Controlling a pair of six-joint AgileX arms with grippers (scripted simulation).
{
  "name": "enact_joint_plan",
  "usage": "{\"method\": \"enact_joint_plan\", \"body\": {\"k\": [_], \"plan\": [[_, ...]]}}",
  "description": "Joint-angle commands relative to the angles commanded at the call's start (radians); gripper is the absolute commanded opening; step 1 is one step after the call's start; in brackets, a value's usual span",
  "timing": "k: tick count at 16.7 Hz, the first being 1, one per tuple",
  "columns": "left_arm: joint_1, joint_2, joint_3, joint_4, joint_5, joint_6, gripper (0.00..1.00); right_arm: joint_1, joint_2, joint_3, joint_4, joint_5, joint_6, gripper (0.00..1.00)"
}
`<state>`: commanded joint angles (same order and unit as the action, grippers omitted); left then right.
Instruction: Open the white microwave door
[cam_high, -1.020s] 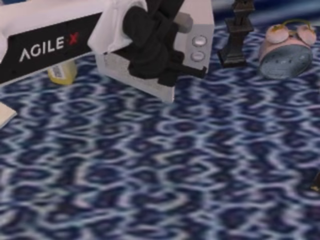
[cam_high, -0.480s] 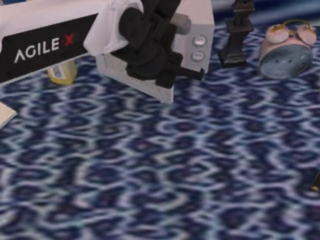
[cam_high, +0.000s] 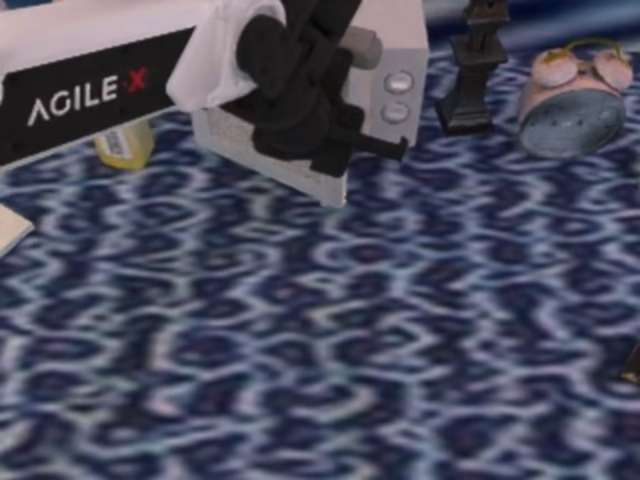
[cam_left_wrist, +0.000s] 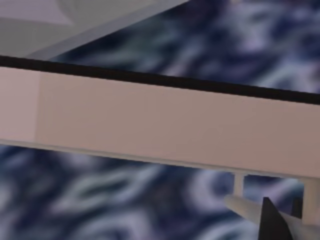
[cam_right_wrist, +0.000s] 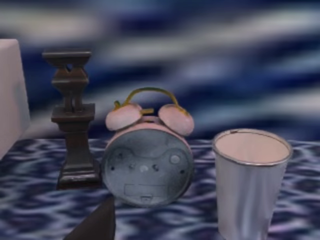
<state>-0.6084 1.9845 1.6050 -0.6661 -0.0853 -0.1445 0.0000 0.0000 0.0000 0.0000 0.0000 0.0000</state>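
Left arm stretched in from the top view's left edge, right arm out of the top view.

The left arm's white link, black panel reading AGILE X, slants across the far left; its black wrist bends down to the left gripper (cam_high: 345, 150), low and pointing toward the right. One dark finger (cam_high: 385, 148) sticks out sideways. Whether the jaws are parted or closed can't be told. The right wrist view shows only a dark tip of the right gripper (cam_right_wrist: 95, 222).

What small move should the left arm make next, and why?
Probably keep swinging the door outward. The left gripper sits at the door's free edge in front of the microwave, and the door already stands angled away from the front, only partly open. The right arm is out of the top view.
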Motion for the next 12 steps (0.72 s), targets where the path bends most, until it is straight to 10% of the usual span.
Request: {"method": "enact_joint_plan", "body": {"k": [12], "plan": [[-0.002, -0.009, -0.015, 0.005, 0.015, 0.009, 0.00, 0.000, 0.000, 0.000, 0.000, 0.000, 0.000, 1.00]]}}
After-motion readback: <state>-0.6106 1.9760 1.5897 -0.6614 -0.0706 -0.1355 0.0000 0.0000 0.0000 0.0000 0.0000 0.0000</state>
